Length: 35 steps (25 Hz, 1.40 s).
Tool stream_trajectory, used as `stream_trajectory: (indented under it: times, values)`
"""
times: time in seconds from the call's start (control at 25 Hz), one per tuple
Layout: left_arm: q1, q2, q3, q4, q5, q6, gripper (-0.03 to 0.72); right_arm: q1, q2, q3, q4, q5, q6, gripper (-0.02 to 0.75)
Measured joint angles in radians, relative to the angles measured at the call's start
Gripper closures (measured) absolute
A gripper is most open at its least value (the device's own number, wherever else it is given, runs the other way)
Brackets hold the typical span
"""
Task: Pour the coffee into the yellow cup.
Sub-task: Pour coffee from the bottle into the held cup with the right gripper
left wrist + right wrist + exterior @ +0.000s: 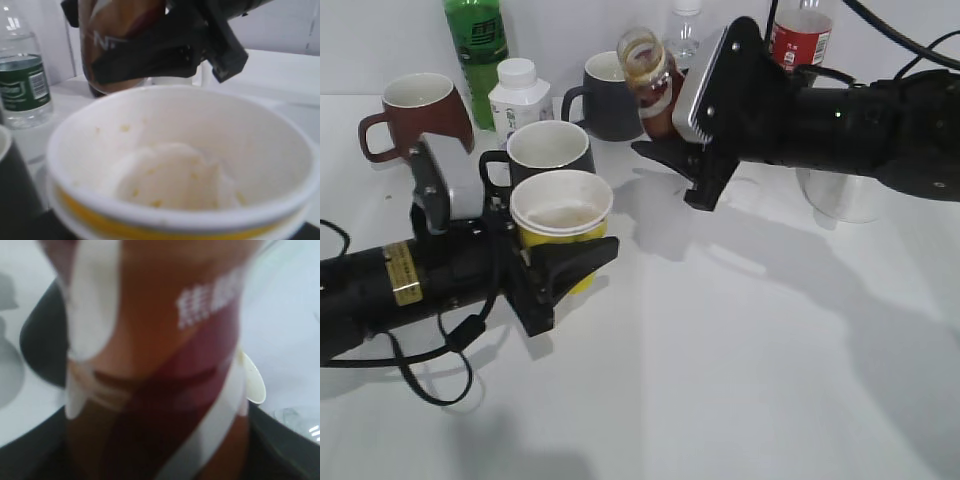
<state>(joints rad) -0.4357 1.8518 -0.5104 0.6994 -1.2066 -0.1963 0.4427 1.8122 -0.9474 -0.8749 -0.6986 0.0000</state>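
Observation:
The yellow cup [563,222] has a white rim and a white inside. My left gripper [570,268] is shut on it at the table's left. The cup fills the left wrist view [185,165] and I see no liquid in it, only small yellowish specks. My right gripper [672,160] is shut on the coffee bottle [650,85], a brown bottle with white swirl and red band. The bottle is open, roughly upright, lifted behind and to the right of the cup. It fills the right wrist view [155,365] and also shows in the left wrist view [125,45].
A black mug [548,150] stands right behind the yellow cup. A dark red mug [418,115], a green bottle [477,45], a white bottle [519,95], a dark grey mug [602,95], a cola bottle [800,35] and a clear water bottle stand around.

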Motion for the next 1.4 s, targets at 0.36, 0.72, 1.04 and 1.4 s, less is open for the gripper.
stream_trajectory:
  times: [0.36,0.72,1.04,1.4]
  values:
    - [-0.087,0.063,-0.111,0.015,0.0,-0.019,0.256,0.0,-0.008,0.0,-0.065,0.065,-0.158,0.237]
    - [-0.113,0.087,-0.14,-0.006,0.0,-0.019,0.256,0.0,-0.008,0.0,-0.067,0.111,-0.338,0.237]
    - [-0.113,0.088,-0.149,-0.01,0.0,-0.019,0.256,0.0,-0.008,0.0,-0.067,0.112,-0.451,0.237]
    - [-0.113,0.088,-0.149,-0.002,0.001,-0.019,0.256,0.0,-0.009,0.0,-0.059,0.112,-0.571,0.237]
